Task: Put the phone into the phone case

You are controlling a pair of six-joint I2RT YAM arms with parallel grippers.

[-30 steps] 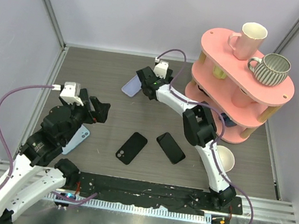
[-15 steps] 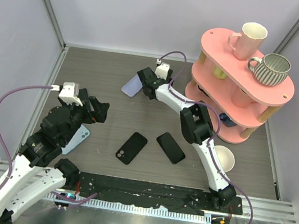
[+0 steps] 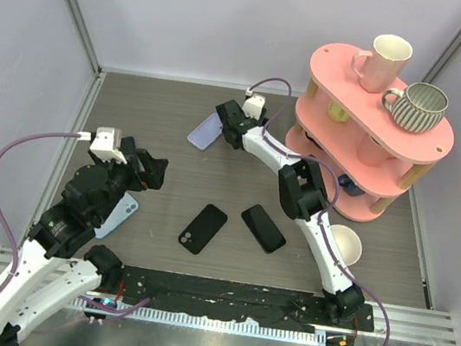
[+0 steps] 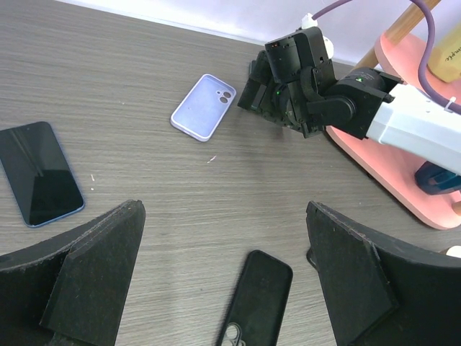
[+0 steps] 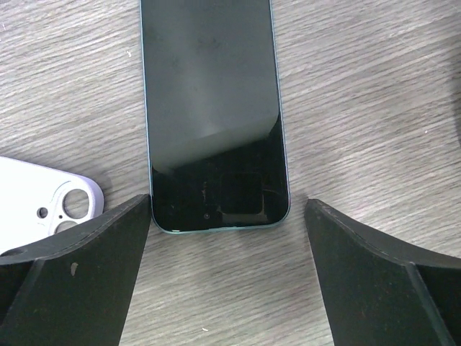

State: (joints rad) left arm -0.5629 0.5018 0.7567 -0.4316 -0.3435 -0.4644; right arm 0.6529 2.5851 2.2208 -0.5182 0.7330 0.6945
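- Straight ahead of the right gripper (image 5: 227, 200), a phone (image 5: 212, 108) is lying flat and screen-up on the worktop (image 5: 360, 108). Its near end is sitting level with the fingertips. I am seeing this through the right wrist camera only; from overhead I am not managing to pick the phone out near the arm.
- I am reading the right gripper as spread wide. Its fingers are standing either side of the phone's width without touching it, and it is carrying nothing.
- Just to the left of that gripper, the lavender case (image 5: 43, 209) is lying with its camera cut-out corner nearest the fingers. It is beside the phone but apart from it, and I cannot tell which face is up.
- The left gripper (image 4: 223, 205) is hanging above the worktop, fully spread and holding nothing.
- A blue-edged phone (image 4: 41, 184) is lying off to the left gripper's left. A black case (image 4: 257, 295) is lying ahead of it and low between its fingers, with a black phone (image 3: 264, 228) just to the right of that case.
- I am judging the task as barely begun: no phone is sitting in any case, and nothing is being lifted.
- Since the right gripper is lining up on the phone next to the lavender case, I am taking those two as the working pair.
- What is remaining, as I am judging it, is closing on the phone, raising it, squaring it over the case and pressing it home.
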